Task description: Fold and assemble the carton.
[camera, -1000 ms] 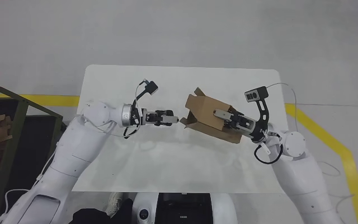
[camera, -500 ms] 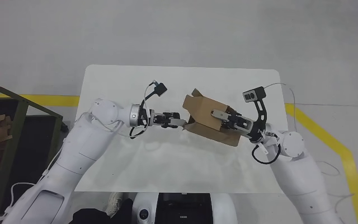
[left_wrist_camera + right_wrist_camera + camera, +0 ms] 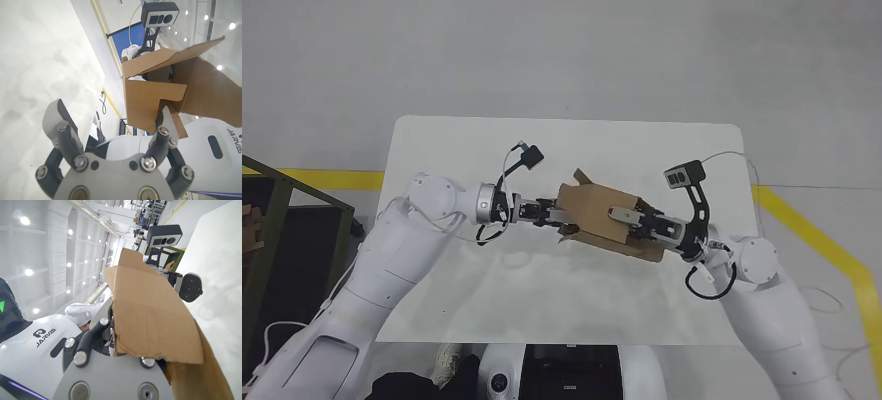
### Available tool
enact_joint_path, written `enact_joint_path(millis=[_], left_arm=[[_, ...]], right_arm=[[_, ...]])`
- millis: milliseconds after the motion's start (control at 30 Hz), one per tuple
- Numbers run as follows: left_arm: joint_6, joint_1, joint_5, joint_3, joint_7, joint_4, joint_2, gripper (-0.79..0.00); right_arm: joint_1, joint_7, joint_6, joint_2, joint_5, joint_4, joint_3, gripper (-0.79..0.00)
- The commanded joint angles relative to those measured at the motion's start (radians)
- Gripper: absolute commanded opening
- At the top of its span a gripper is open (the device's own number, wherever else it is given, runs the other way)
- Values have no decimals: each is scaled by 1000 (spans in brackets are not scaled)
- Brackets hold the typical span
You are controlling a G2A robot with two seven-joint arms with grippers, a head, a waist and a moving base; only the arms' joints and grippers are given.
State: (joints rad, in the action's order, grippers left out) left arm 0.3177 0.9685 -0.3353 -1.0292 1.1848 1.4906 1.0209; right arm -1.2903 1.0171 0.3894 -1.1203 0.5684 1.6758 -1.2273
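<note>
Top view: the cardboard carton was at the middle of the table, the right gripper clamped on its top panel. The left wrist view added the left gripper spread open, one finger behind a flap.

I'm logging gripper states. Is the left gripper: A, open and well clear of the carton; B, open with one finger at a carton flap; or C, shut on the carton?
B: the left gripper is spread wide, with one finger tucked in at a flap of the carton.
</note>
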Motion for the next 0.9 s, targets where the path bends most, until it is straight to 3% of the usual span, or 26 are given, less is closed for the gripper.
enact_joint_path(millis=[0,333,633,867], left_arm=[[0,-3,-1,2,0,-3,1,0],[36,9,-15,-20,1,14,-2,0],[151,128,6,-186,-55,96,-38,0],[299,205,97,-271,-63,137,-58,0]], right_arm=[[0,6,-1,0,1,1,4,-785],[7,1,3,-1,11,-10,3,-785],[7,19,0,5,68,-62,-48,-785],[25,47,-51,6,121,-123,-61,-785]])
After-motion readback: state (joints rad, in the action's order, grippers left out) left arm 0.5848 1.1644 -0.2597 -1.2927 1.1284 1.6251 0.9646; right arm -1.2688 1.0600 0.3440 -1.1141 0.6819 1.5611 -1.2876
